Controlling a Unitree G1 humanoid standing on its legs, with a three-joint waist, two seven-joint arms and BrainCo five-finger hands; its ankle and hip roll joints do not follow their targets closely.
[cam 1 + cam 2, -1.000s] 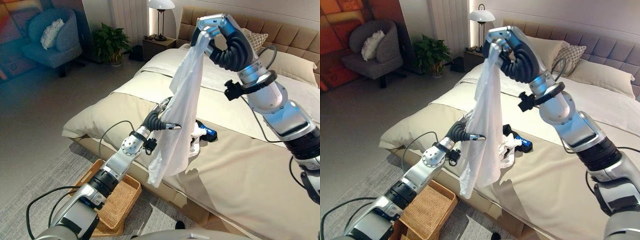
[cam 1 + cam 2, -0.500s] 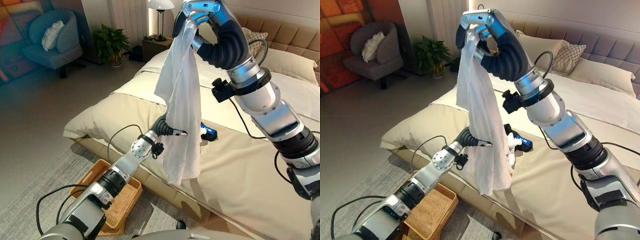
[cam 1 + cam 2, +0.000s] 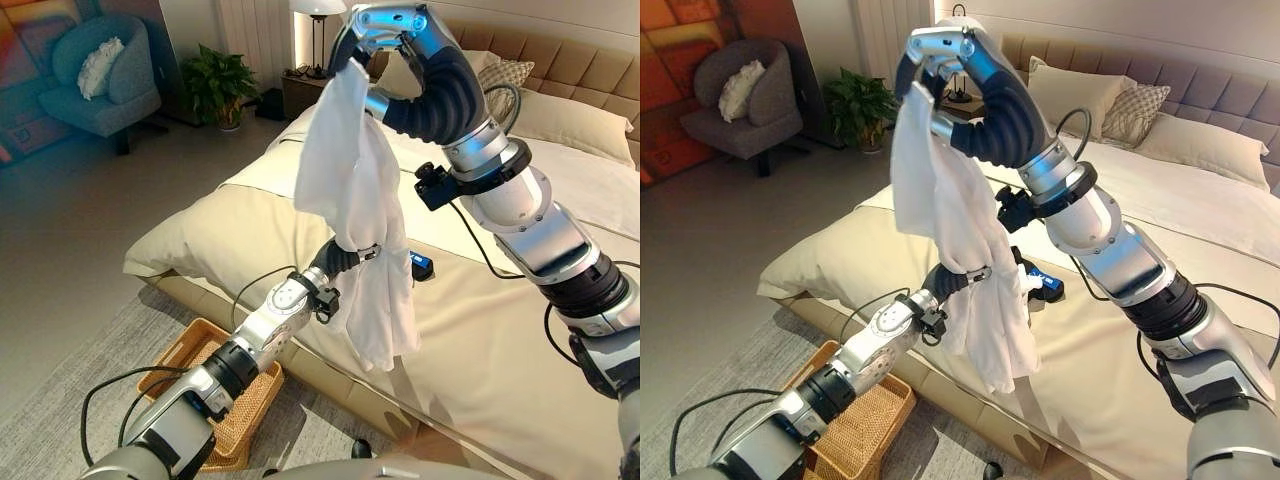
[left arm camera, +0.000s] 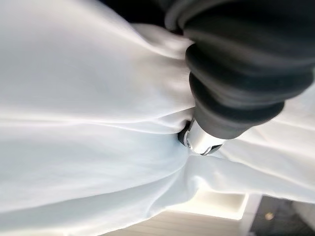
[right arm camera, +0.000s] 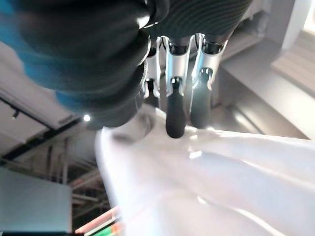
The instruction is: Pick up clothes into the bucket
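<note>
A white garment [image 3: 355, 190] hangs in the air over the near edge of the bed [image 3: 480, 340]. My right hand [image 3: 385, 25] is raised high and shut on the garment's top end. About halfway down, my left hand [image 3: 965, 275] reaches in from below; the cloth is gathered tight there and a silver finger crosses its front. In the left wrist view the white garment [image 4: 88, 118] lies behind the thumb, pinched at its tip. A woven wicker basket [image 3: 235, 405] sits on the floor beside the bed, below and left of the hanging cloth.
A small blue and black object [image 3: 1045, 287] lies on the bed behind the garment. Pillows [image 3: 570, 115] line the headboard. Beyond the bed stand an armchair [image 3: 100, 80], a potted plant [image 3: 215, 85] and a nightstand with a lamp [image 3: 318, 40].
My right hand has carried the garment's top end leftward. My left hand has closed on the cloth, which is now bunched in its grip, where before its fingers lay straight beside it.
</note>
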